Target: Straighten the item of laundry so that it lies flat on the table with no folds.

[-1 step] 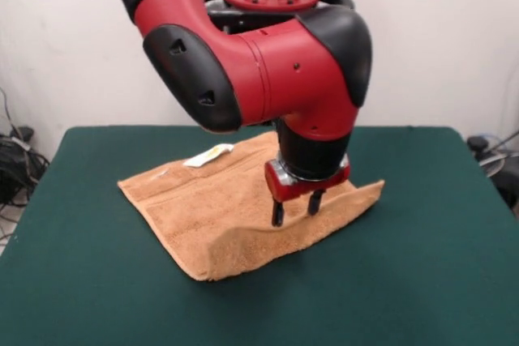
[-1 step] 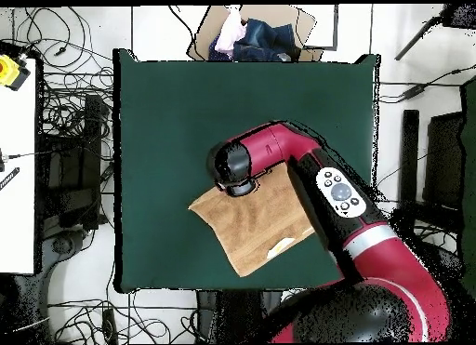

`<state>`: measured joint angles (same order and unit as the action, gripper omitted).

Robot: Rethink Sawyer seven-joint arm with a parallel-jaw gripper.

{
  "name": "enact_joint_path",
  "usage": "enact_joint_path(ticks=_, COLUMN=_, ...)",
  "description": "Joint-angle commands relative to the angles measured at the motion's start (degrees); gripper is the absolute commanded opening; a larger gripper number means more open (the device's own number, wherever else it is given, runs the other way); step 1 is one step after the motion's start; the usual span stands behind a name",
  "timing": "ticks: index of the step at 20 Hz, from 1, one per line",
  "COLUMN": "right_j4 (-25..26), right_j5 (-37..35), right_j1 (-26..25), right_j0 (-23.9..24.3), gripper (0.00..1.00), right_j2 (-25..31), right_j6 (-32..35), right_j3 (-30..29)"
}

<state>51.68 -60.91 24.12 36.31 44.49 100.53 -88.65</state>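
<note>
The item of laundry (image 1: 227, 216) (image 2: 251, 232) is an orange-tan towel lying on the dark green table (image 1: 422, 281) (image 2: 167, 137), with a white tag (image 1: 208, 155) (image 2: 280, 249) near one edge. Its near corner is humped up and its right end runs out in a narrow point. My gripper (image 1: 295, 213) hangs just above the towel's right part, open, its two dark fingers apart with nothing between them. In the overhead view the arm's wrist (image 2: 232, 169) covers the gripper and part of the towel.
A cardboard box with clothes (image 2: 251, 36) stands beyond one table edge in the overhead view. Cables and equipment (image 2: 65, 174) lie on the floor around the table. The towel sits toward the robot's side of the table.
</note>
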Motion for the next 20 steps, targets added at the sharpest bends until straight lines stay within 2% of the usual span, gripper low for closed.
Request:
enact_joint_path(ticks=1, right_j4=1.0, right_j5=4.6, right_j1=-0.1, right_j0=-2.9, gripper=1.00, right_j2=1.1, right_j6=-10.3, right_j3=5.4)
enact_joint_path(ticks=9, right_j4=0.7, right_j5=6.5, right_j1=1.8, right_j0=-1.3, gripper=1.00, right_j2=0.7, right_j6=-11.0, right_j3=2.3)
enact_joint_path(ticks=20, right_j4=2.2, right_j5=9.8, right_j1=0.9, right_j0=-1.0, gripper=1.00, right_j2=0.0, right_j6=-11.1, right_j3=2.6)
